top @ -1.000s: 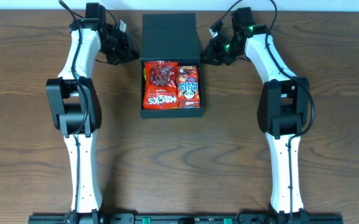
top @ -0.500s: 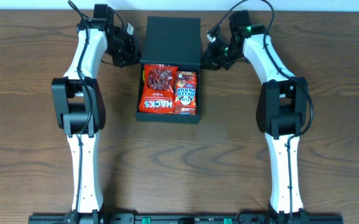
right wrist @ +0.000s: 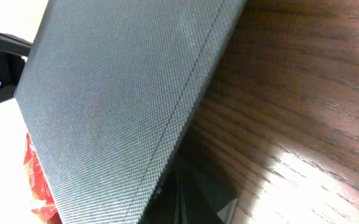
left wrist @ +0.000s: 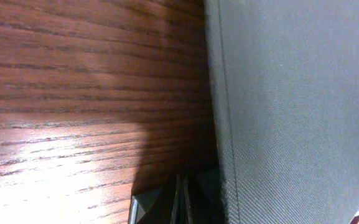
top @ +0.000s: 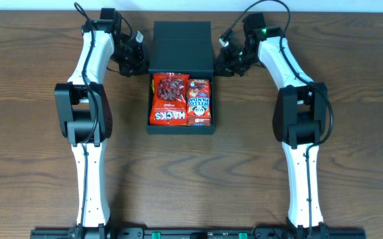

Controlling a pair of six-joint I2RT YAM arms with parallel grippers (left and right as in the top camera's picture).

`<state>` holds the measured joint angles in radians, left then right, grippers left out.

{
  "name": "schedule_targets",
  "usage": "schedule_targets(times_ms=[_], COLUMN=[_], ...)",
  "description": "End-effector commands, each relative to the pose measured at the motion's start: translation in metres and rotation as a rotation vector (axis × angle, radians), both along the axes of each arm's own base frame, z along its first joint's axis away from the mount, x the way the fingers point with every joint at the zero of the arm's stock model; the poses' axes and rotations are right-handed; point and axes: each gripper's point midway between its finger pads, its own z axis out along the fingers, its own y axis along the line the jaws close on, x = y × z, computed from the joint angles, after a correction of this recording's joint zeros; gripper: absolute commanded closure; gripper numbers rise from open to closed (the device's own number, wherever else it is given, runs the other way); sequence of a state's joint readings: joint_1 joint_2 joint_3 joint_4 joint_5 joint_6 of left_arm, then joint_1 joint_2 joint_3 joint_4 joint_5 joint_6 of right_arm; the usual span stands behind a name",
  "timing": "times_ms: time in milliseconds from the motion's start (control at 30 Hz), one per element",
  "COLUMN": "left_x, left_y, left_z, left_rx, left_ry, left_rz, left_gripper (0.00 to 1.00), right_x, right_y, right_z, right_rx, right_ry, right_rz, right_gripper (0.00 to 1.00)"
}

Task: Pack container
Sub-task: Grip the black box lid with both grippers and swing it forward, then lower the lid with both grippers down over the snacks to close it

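The container (top: 181, 46) is sliding toward the near edge of the desk. Its front wall is sitting closer to that edge than a second ago, and the lid's far end is pulling away from the far edge. It's also straightening after the skew of half a second back, its sides now running square to the desk edges. The red Hacks packet (top: 168, 99) and the Hello Panda packet (top: 199, 103) are riding along inside. The left gripper (top: 137, 56) is closing in on the lid's left side, and the right gripper (top: 223, 58) is nudging inward and nearward.
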<state>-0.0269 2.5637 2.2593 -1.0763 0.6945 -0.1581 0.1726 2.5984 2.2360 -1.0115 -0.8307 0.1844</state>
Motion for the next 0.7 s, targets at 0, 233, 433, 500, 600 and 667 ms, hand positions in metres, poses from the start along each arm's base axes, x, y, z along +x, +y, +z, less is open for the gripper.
schedule_targets(times_ms=[0,233,433,500,600,667], left_x=[-0.005,0.009,0.026,0.028,0.030,0.031], left_y=[-0.010,-0.006,-0.008,-0.008,-0.008,-0.009], left_z=[-0.006,-0.008,-0.003,-0.003,-0.002,-0.001], left_rx=[-0.026,0.003,-0.007,-0.008,-0.009,-0.016], left_ry=[0.010,-0.054,-0.138,-0.148,-0.158,-0.161], left_rz=[-0.034,-0.031,-0.029,-0.029,-0.029,-0.031], left_gripper=[0.94,0.94,0.94,0.94,0.94,0.94], right_x=[-0.007,0.000,0.012,0.015,0.018,0.019], right_y=[0.018,0.019,0.023,0.025,0.027,0.029], right_z=[0.010,0.011,0.017,0.020,0.023,0.025], right_rx=[0.049,0.056,0.083,0.098,0.113,0.130], right_ry=[-0.014,-0.053,-0.106,-0.125,-0.138,-0.148], right_rz=[0.049,0.049,0.040,0.044,0.041,0.046], right_gripper=[0.99,0.99,0.99,0.99,0.99,0.99])
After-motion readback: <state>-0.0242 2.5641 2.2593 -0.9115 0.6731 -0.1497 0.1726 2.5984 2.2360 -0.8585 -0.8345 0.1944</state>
